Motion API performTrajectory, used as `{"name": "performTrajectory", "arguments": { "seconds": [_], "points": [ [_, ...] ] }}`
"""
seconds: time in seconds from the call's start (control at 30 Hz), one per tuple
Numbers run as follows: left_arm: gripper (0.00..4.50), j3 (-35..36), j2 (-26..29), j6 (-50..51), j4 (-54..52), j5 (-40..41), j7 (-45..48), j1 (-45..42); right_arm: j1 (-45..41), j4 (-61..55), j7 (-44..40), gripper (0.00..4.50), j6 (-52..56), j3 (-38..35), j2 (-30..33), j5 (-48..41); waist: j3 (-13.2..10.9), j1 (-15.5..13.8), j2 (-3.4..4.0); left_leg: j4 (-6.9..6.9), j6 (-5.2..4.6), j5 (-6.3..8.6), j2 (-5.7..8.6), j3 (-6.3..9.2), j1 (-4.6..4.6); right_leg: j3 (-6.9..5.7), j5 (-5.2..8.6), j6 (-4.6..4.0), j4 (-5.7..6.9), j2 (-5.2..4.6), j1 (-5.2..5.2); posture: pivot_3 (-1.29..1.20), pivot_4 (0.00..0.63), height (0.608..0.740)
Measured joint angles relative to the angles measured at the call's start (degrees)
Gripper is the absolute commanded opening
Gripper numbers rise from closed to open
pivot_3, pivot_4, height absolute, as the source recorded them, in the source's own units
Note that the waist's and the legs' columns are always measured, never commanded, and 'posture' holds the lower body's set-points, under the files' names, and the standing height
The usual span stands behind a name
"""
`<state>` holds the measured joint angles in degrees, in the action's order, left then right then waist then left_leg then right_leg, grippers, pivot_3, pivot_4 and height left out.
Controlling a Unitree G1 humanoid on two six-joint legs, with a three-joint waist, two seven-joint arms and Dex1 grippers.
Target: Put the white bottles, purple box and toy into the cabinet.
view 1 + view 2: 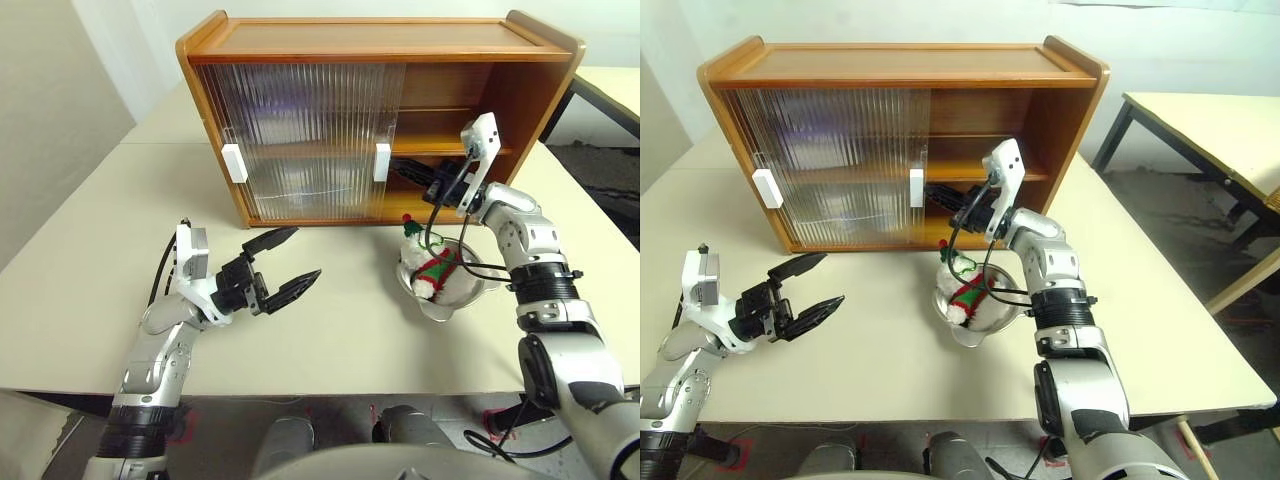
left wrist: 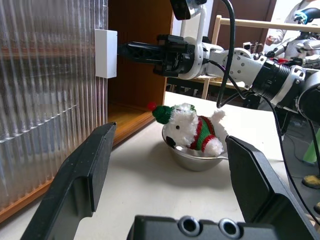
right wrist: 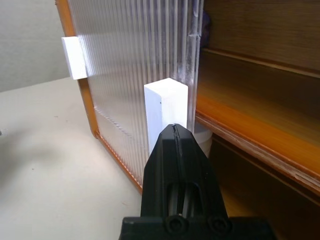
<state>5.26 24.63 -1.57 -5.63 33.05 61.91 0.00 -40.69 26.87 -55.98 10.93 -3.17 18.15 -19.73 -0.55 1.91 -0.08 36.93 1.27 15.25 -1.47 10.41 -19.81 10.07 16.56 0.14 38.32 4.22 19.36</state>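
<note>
Toy (image 1: 430, 262): one white plush, striped sweater, green hat, before cabinet (image 1: 380, 110); right claw (image 1: 402, 170) clenched at one of two handles (image 1: 381, 162); left claw (image 1: 290, 262) released

Your table (image 1: 330, 340) carries the cabinet (image 1: 380, 45) and, just before it, a steel bowl (image 1: 455, 300).

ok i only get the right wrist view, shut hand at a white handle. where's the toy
observer: the toy lies in a steel bowl on the table, just in front of the cabinet's right end.
operator: and the left hand
observer: the left hand is open over the table, in front of the ribbed doors, holding nothing.
operator: how open is the cabinet
observer: the doors cover its left and middle; the right part stands open.
</note>
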Motion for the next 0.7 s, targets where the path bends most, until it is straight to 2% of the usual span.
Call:
{"name": "performTrajectory", "arguments": {
  "seconds": [0.17, 0.33, 0.37, 0.43, 0.57, 0.7],
  "points": [
    [4.5, -0.08, -0.11, 0.0, -0.13, -0.02, -0.37, -0.01, -0.63, -0.08, -0.01, 0.02, 1.04, 0.23, 0.45, -0.01, 0.0, 0.17, 0.0, -0.04, 0.02, -0.01, -0.04, -0.02, -0.02, 0.0, -0.02, -0.03, 0.01, 0.05, 0.04, -0.01, 0.008, 0.74],
    [4.5, -0.1, -0.17, 0.0, -0.26, -0.02, -0.54, 0.08, -0.71, -2.14, -2.5, 0.02, 4.71, 0.02, 5.31, -0.83, 0.0, -0.63, -0.01, -0.01, 0.05, -0.03, 0.0, -0.02, -0.07, 0.01, 0.03, -0.01, -0.02, 0.04, 0.03, -0.02, 0.008, 0.74],
    [4.5, -0.09, -0.16, 0.0, -0.31, -0.02, -0.59, 0.22, -0.64, -2.64, -3.2, 0.18, 6.19, -0.08, 7.08, -1.05, 0.0, -0.95, -0.01, -0.01, 0.08, -0.04, 0.05, 0.02, -0.1, 0.01, 0.06, 0.02, -0.02, 0.02, 0.01, -0.02, 0.008, 0.74],
    [4.5, -0.33, -0.17, 0.0, -0.51, -0.02, -0.51, 0.34, 0.35, -4.72, -5.37, 0.65, 10.08, -0.09, 11.44, -1.84, 0.0, -1.56, -0.01, 0.0, 0.1, -0.05, 0.09, 0.04, -0.13, 0.02, 0.1, 0.02, -0.03, 0.02, 0.0, -0.03, 0.009, 0.74],
    [4.5, -1.08, -0.97, 0.0, -0.9, 0.56, 0.06, 0.28, 5.04, -10.59, -11.27, 2.12, 22.94, -0.52, 26.33, -3.45, -0.01, -2.65, -0.03, 0.02, 0.22, -0.11, 0.23, 0.0, -0.17, 0.15, 0.25, 0.14, -0.02, -0.04, -0.04, -0.05, 0.009, 0.74],
    [4.5, -1.46, -1.91, 0.1, -0.94, 1.07, 0.03, -1.14, 8.15, -19.46, -12.43, 3.54, 31.94, -0.68, 32.17, -5.75, -0.04, -1.8, -0.07, 0.01, 0.25, -0.13, 0.18, -0.17, -0.15, 0.12, 0.31, 0.21, 0.01, 0.06, -0.2, -0.05, 0.008, 0.74]
  ]
}}
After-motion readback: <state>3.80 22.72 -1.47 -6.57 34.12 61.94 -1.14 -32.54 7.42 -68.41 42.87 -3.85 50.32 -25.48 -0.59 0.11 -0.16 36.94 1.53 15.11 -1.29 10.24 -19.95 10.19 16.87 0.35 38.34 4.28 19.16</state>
